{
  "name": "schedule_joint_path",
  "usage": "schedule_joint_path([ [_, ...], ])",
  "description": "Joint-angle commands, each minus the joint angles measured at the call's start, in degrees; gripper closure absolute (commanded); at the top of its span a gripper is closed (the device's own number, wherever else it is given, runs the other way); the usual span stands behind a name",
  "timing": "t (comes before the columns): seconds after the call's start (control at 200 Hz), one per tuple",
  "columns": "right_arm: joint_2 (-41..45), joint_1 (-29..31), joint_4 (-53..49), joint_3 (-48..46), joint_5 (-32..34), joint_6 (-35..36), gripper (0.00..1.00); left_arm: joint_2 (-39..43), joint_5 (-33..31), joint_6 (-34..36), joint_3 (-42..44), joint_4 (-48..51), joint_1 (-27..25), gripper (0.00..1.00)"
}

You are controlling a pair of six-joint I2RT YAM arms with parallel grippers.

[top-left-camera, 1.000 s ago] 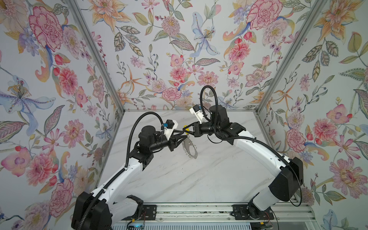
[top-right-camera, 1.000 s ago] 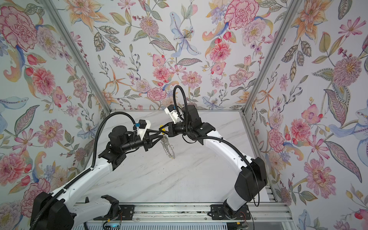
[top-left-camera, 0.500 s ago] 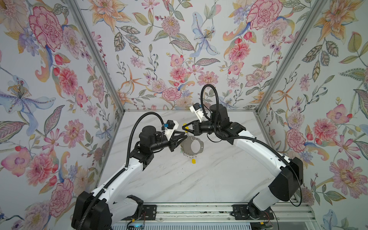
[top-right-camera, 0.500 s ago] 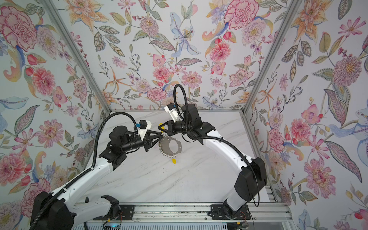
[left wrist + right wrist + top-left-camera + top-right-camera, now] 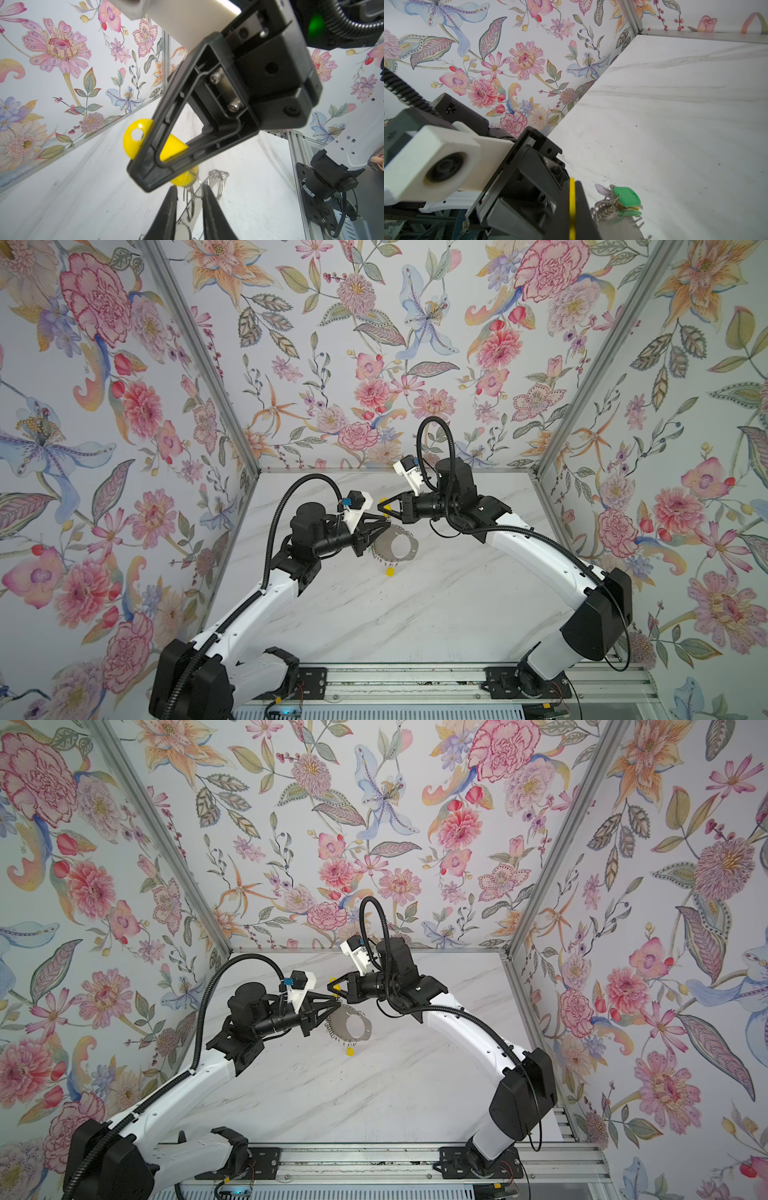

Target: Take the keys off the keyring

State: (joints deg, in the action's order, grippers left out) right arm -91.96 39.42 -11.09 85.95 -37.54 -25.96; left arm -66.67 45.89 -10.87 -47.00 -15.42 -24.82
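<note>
Item: my right tool point(image 5: 380, 506) — clenched on a yellow-tagged key point(image 5: 135, 137), aloft. My left tool point(image 5: 386, 526): jaws narrow at the keyring point(image 5: 380, 548) rim, mid-tabletop; grip I cannot tell. Hazard: weak hold, the keyring slips, loops point(image 5: 216, 178) snag the green-tagged keys point(image 5: 626, 196). Room: tabletop point(image 5: 415, 614) open frontward — back wall point(image 5: 374, 364) near.

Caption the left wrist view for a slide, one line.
Right gripper clamps a yellow-tagged key; below it, the left gripper straddles a cluster of wire loops.
</note>
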Motion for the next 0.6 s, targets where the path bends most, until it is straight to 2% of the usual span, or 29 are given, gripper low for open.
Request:
schedule_joint_path([
  [0.0, 0.63, 0.28, 2.94, 1.99, 0.35, -0.42, 1.0, -0.04, 0.18, 0.51, 0.77, 0.28, -0.44, 0.8],
  [0.29, 3.26, -1.44, 5.94, -1.11, 3.5, -2.28, 1.0, 0.32, -0.19, 0.5, 1.26, 0.29, -0.5, 0.83],
  [0.36, 3.54, -1.72, 6.41, -1.49, 3.36, -2.78, 1.0, 0.4, -0.12, 0.33, 1.3, -0.11, -0.49, 0.85],
  [0.47, 3.45, -1.63, 6.95, -1.84, 2.45, -3.31, 1.0, 0.3, -0.01, 0.32, 1.12, -0.23, -0.5, 0.94],
  [0.596, 3.24, -1.36, 6.64, -1.86, 1.95, -3.19, 1.0, 0.21, -0.25, 0.18, 1.12, -0.57, -0.53, 0.93],
])
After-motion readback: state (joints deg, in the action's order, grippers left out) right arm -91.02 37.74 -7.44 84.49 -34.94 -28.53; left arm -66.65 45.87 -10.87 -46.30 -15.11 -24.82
